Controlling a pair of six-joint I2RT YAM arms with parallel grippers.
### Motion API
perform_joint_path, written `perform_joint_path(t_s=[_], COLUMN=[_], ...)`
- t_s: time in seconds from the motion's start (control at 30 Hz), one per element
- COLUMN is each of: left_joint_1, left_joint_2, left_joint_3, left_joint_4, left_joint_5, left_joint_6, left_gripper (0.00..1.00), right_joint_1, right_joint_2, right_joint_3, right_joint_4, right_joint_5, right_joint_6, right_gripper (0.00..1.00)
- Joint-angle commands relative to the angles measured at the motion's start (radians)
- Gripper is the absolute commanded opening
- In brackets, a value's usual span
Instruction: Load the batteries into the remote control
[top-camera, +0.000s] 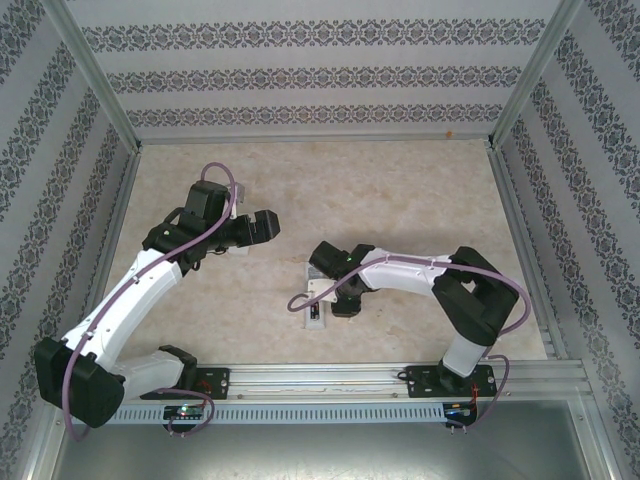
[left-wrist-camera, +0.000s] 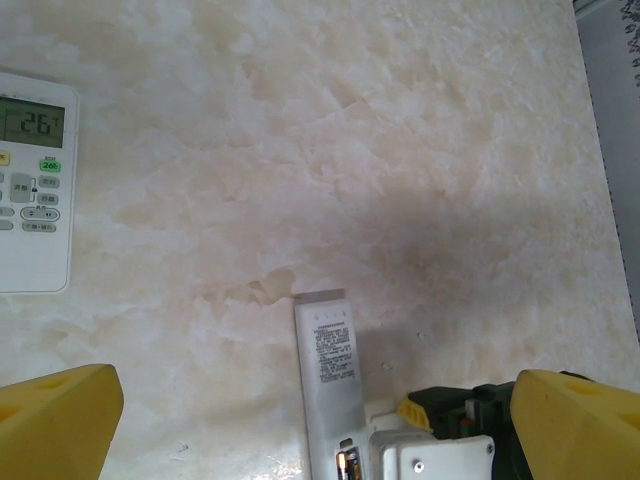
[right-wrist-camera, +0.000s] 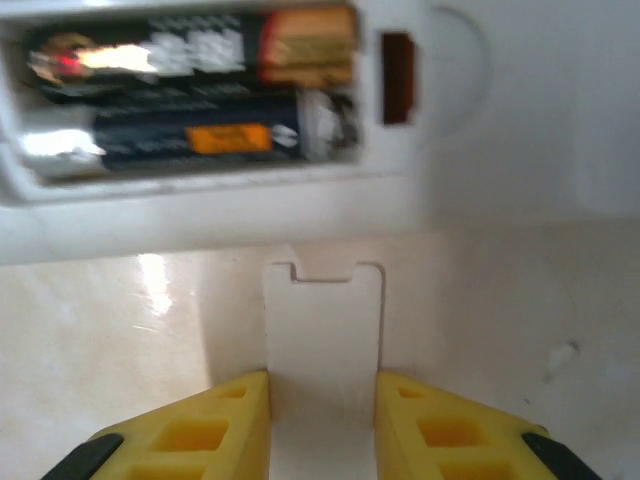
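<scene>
1. The fingers (right-wrist-camera: 225, 430) of the right gripper (right-wrist-camera: 323, 385) pinch a thin white battery cover (right-wrist-camera: 323, 310) by its two side edges, just before the open compartment.
2. The fingers (left-wrist-camera: 60, 425) of the left gripper (left-wrist-camera: 318, 400) are spread wide and hold nothing. They hang above the table (left-wrist-camera: 400, 150), with the shorter remote with a display (left-wrist-camera: 35, 200) off to one side.
3. The remote control (left-wrist-camera: 328, 370) lies on the table with its back up, at the right gripper.
4. The batteries (right-wrist-camera: 200, 138) lie side by side inside the compartment, so the loading seems done and only the cover is left.
5. The cover is probably light, stiff, smooth plastic, a little slippery, and its small tabs may break. Holding it by the side edges is sensible. It should slide in flat, without force.
</scene>
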Motion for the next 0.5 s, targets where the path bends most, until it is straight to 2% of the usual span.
perform_joint_path(t_s=[0.0,0.1,0.2,0.37,0.47], left_joint_1=[0.014,0.014,0.015,0.018,0.031], left_joint_2=[-0.011,-0.008,-0.007,-0.010,-0.017], left_joint_3=[-0.001,-0.001,-0.003,-0.003,-0.020], left_joint_4=[-0.014,-0.008,-0.001,-0.013,-0.020], left_joint_5=[0.020,0.027,0.030,-0.017,-0.039], left_joint_6=[0.029,0.033,0.041,-0.004,-0.091], left_gripper=[1.00,1.00,1.00,1.00,1.00], right_joint_1=[-0.005,-0.005,-0.005,-0.001,0.036], right_joint_2=[-0.097,-0.175,-0.222,-0.254,-0.224], right_joint_3=[-0.020,-0.029,-0.013,0.008,0.030], right_joint_4=[0.002,0.015,0.014,0.072,0.077], right_joint_5=[0.072,0.060,0.040,-0.052,-0.037], right_joint_6=[0.113,0.259,0.490,1.039,1.268], right_gripper=[0.30,0.30,0.30,0.30,0.30])
